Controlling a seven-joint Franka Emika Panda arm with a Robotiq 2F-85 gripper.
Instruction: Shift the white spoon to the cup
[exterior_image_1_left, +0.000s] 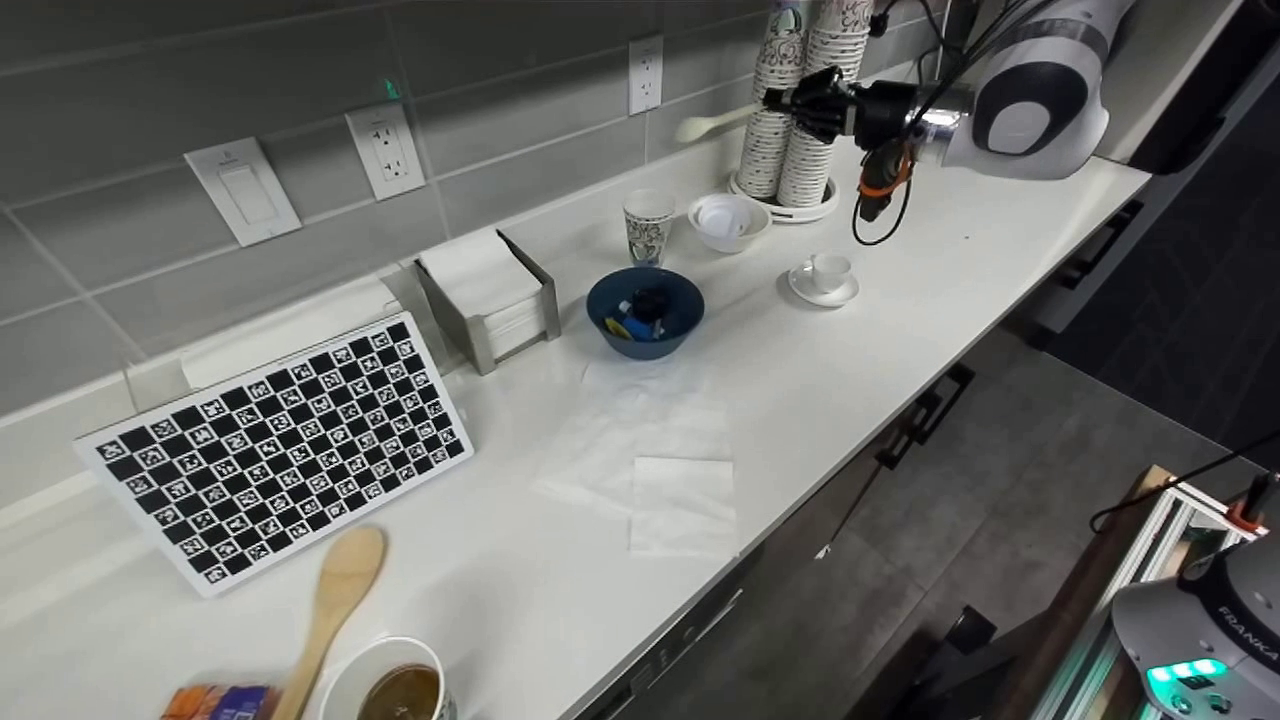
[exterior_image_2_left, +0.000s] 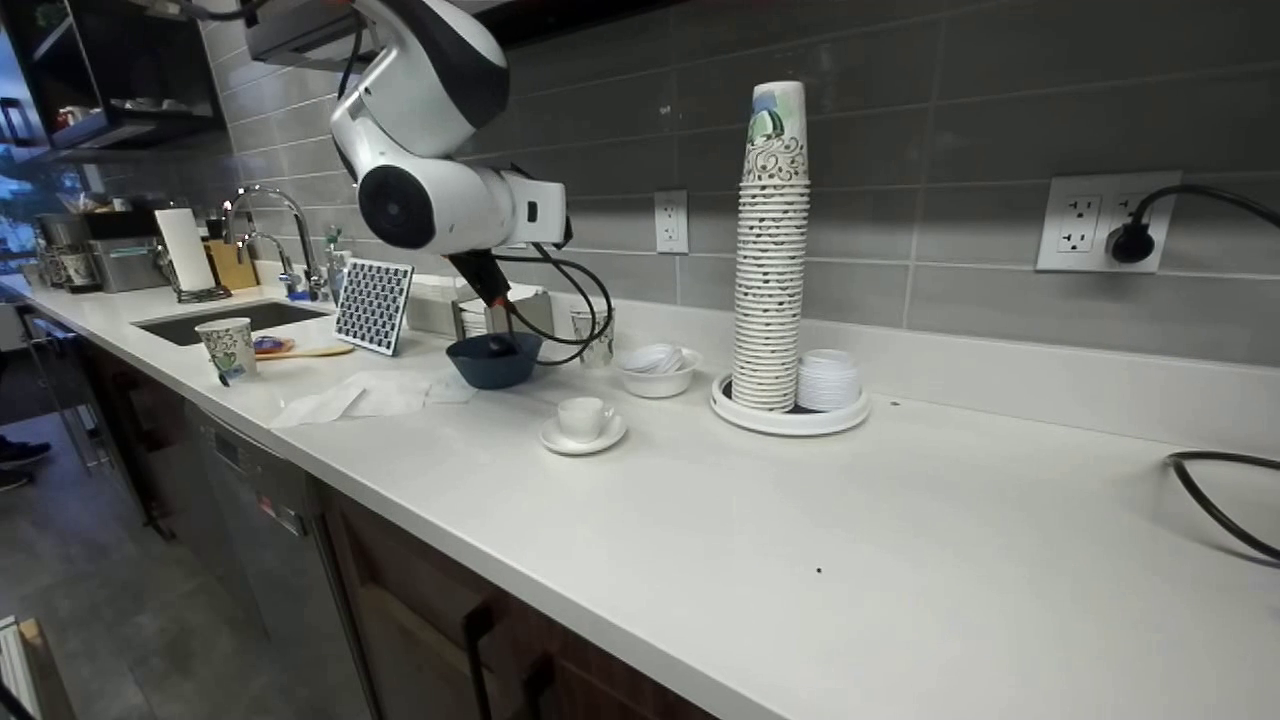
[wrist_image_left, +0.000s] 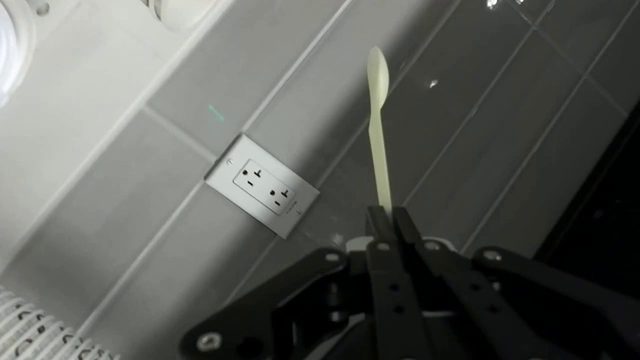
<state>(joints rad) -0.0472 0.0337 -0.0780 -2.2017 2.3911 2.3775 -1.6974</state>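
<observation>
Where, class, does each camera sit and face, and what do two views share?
In an exterior view: high over the counter, facing down along it toward cup stacks; arm and claw show.
In an exterior view: above the counter, facing along it toward the sink; arm shows.
Wrist view: on the wrist, facing wall and outlet past claw and white spoon.
Both exterior views share the blue bowl and checkered board.
</observation>
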